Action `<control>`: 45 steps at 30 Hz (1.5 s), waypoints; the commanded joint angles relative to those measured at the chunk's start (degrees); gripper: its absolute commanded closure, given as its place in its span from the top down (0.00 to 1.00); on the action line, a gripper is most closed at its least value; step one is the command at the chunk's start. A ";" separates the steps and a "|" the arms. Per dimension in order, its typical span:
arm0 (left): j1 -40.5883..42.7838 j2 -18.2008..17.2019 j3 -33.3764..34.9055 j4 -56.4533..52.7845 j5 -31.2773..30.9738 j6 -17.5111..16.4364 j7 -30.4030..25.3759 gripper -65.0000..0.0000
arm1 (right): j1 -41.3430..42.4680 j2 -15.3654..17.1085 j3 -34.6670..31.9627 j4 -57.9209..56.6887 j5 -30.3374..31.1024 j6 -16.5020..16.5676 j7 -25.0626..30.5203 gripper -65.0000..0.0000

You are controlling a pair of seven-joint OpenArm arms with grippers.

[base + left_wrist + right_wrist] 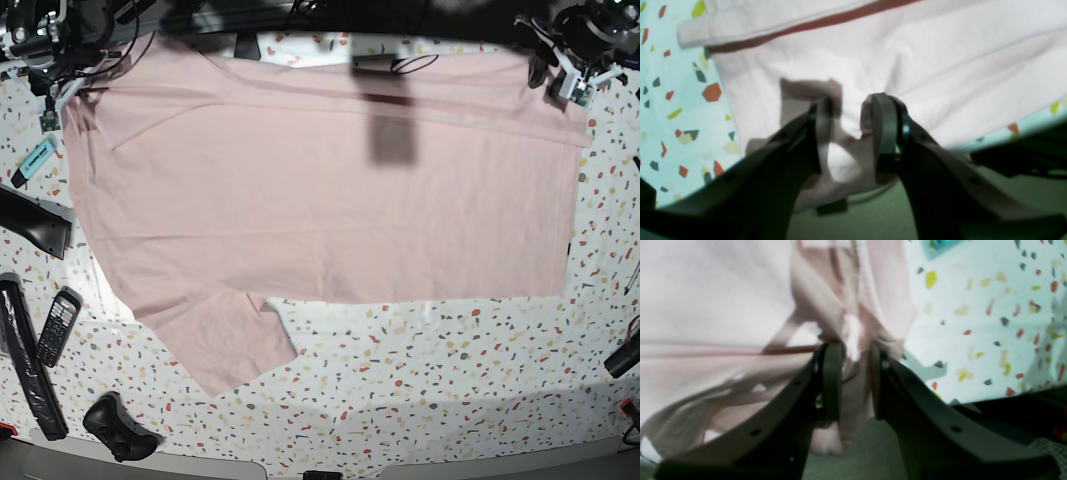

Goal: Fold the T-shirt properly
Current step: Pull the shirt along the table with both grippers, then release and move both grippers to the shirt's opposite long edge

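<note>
T-shirt [330, 190] spread flat, plain side up, over most of the speckled table [450, 360]. Left gripper [850, 133] is part open over a bunched hem corner at the table edge. Right gripper [857, 380], view blurred, is part open over gathered fabric likewise.

the t-shirt [320, 200] lies spread across the far half of the table [450, 380], one sleeve [225, 345] reaching toward the near edge on the base view's left. the right gripper [52, 85] sits at the shirt's far-left corner, the left gripper [565, 75] at its far-right corner. a marker [36, 160], a remote [55, 325] and a game controller [118, 425] lie left of the shirt.
</note>
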 commanded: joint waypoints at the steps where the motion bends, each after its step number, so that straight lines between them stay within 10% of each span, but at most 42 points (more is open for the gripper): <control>1: 1.40 -0.37 -1.07 0.98 2.08 -0.11 3.87 0.31 | -0.17 0.87 1.38 1.55 -0.81 -0.24 0.46 0.22; 19: -21.18 -1.44 -13.05 6.25 -8.76 -0.15 4.44 0.31 | 19.89 3.04 5.27 4.39 11.37 1.95 -2.45 0.22; 32: -51.74 -0.66 2.69 -29.51 -9.92 0.76 5.75 0.31 | 37.57 3.04 -6.86 -11.28 10.43 5.90 -3.63 0.22; 45: -67.21 -0.52 2.95 -59.36 -9.92 -3.87 0.66 0.31 | 43.85 2.91 -12.04 -14.56 9.51 5.90 -4.96 0.22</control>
